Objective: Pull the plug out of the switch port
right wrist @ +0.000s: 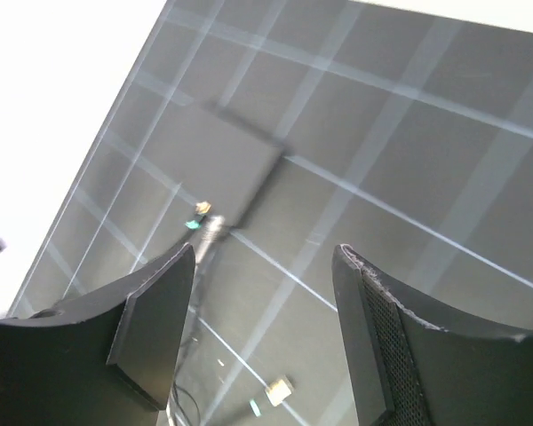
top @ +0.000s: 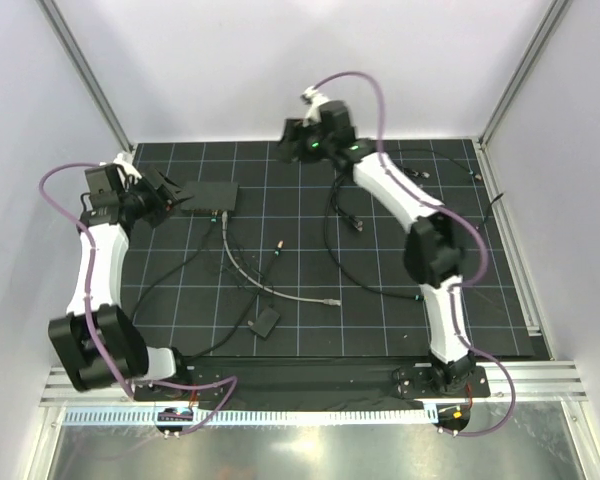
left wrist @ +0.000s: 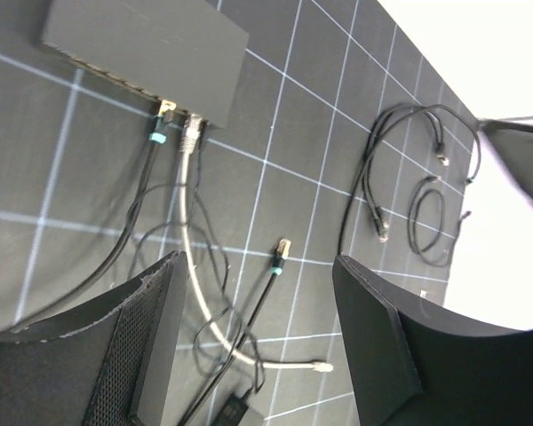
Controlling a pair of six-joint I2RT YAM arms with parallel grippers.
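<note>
The switch (top: 208, 195) is a flat dark-grey box lying at the left back of the mat. Two plugs sit in its near edge: a gold plug with a teal band (left wrist: 164, 114) on a black cable and, beside it, a silvery plug (left wrist: 190, 133) on a grey cable. My left gripper (top: 172, 196) hovers just left of the switch, open and with nothing between its fingers (left wrist: 151, 328). My right gripper (top: 292, 140) hangs open and empty above the back of the mat. In its blurred view the switch (right wrist: 235, 164) and both plugs (right wrist: 204, 213) lie well below it.
A loose gold plug with a teal band (left wrist: 284, 248) and a white cable end (left wrist: 320, 366) lie on the black gridded mat. A small black block on a thin cable (top: 265, 323) rests near the front. More thin black cables (top: 355, 220) lie at the middle and right. White walls enclose the mat.
</note>
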